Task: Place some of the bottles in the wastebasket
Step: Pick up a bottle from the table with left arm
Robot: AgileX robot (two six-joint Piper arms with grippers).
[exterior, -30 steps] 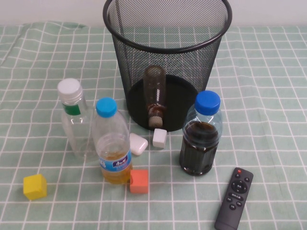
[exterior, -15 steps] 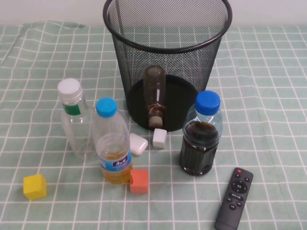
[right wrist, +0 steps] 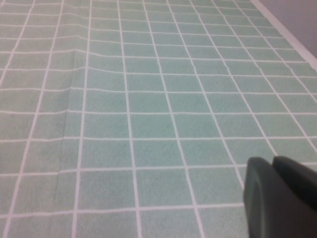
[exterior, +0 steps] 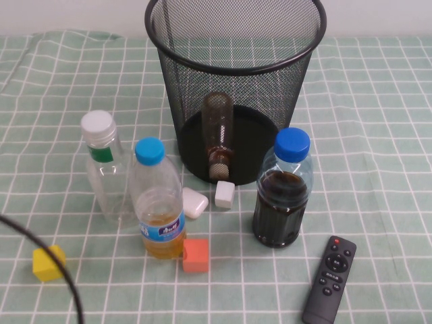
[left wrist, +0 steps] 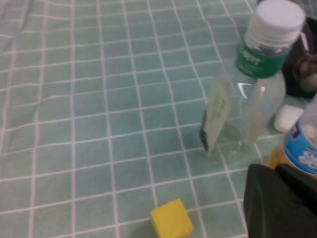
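Note:
The slim dark brown bottle (exterior: 217, 135) lies inside the black wire-mesh wastebasket (exterior: 236, 64), cap toward me. The taller clear bottle (exterior: 104, 169) with white cap and green neck band stands upright left of the basket; it also shows in the left wrist view (left wrist: 247, 94). My left gripper (left wrist: 275, 171) is shut and empty, low over the cloth near the yellow cube (left wrist: 171, 224), short of the taller bottle. My right gripper (right wrist: 272, 162) is shut and empty over bare checked cloth. Neither gripper shows in the high view.
A blue-capped bottle of yellow liquid (exterior: 157, 202) stands beside the taller bottle, a blue-capped bottle of dark liquid (exterior: 283, 192) right of the basket. An orange cube (exterior: 196, 255), white cube (exterior: 225, 194), white case (exterior: 194, 202), remote (exterior: 329, 278) and black cable (exterior: 47, 253) lie in front.
A black cable has come into the high view at the bottom left and now crosses in front of the yellow cube. The bottles and basket have not moved.

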